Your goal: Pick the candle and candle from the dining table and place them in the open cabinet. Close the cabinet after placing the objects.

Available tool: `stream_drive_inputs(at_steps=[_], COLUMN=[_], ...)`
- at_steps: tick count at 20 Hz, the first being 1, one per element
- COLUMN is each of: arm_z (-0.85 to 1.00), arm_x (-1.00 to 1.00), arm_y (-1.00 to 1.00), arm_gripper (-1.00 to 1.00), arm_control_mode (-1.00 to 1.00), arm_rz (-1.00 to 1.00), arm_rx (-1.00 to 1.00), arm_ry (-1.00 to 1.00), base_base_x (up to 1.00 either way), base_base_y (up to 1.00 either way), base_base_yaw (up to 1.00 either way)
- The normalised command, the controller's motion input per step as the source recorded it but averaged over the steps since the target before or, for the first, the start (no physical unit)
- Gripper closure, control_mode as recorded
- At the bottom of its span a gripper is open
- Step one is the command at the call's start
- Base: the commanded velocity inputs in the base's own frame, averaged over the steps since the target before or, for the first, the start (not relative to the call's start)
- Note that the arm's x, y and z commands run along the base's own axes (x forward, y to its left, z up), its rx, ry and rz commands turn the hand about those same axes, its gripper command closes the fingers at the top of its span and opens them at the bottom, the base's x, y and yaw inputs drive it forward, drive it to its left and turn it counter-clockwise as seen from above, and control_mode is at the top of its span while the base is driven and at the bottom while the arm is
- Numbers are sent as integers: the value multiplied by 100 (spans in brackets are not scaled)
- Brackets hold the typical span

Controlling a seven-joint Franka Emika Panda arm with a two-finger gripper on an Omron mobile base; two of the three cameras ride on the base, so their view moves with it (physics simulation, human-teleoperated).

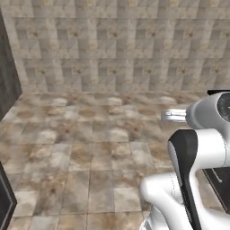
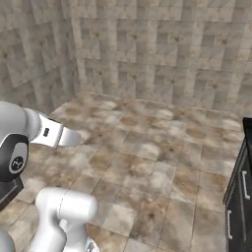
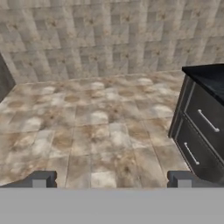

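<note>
The candle and the dining table are out of view. My gripper (image 3: 111,181) is open in the hand view, its two dark fingertips (image 3: 41,179) set far apart with nothing between them. It points out over a brown tiled floor (image 3: 96,118) toward a tiled wall. The white arm (image 1: 197,148) rises at the lower right of the left base view and at the lower left of the right base view (image 2: 29,133).
A low dark drawer unit (image 3: 201,127) with two bar handles and a black top stands to the right, also at the right edge of the right base view (image 2: 241,197). A dark panel (image 1: 6,81) lines the left side. Tiled walls (image 2: 162,54) close off the far end.
</note>
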Motion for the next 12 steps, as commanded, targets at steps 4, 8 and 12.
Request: stream_drive_inputs(at_steps=[4, 8, 12], arm_z=[0, 0, 0], arm_x=[0, 0, 0], arm_y=[0, 0, 0], arm_gripper=[-100, -100, -100], arm_control_mode=[100, 100, 100], arm_rz=[0, 0, 0], arm_rx=[0, 0, 0], arm_ry=[0, 0, 0], base_base_x=[69, 68, 69], base_base_y=[30, 32, 34], base_base_yaw=[-27, -27, -28])
